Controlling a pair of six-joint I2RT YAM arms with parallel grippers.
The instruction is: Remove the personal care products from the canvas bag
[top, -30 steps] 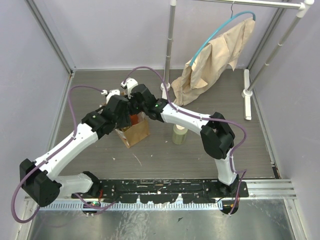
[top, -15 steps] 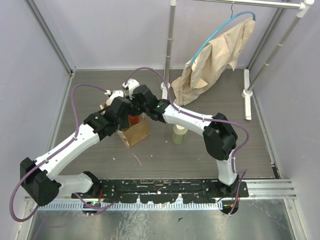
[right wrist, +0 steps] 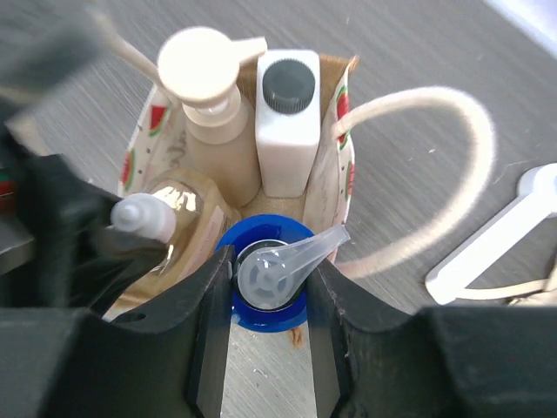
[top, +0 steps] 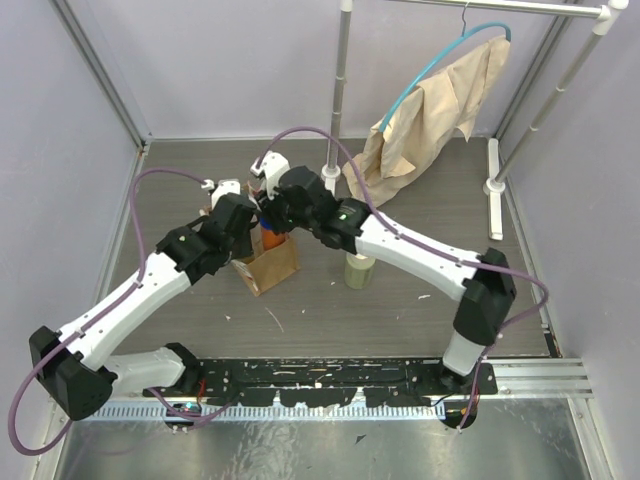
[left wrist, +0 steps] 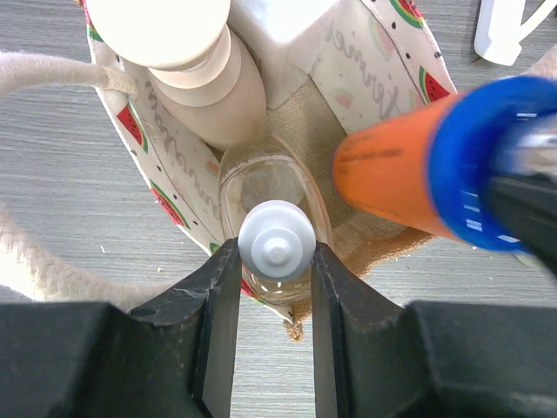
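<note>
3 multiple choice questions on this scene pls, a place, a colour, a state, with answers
1. The olive-green bottle is A) inside the canvas bag B) standing on the table beside it C) lying on it
2. Collar of the right hand's orange bottle: A) blue B) red C) black
3. The left hand is A) wide open B) shut on the slim clear bottle's cap C) gripping a handle
B, it stands alone on the table; A, blue ring under the pump; B, both fingers press the cap.
</note>
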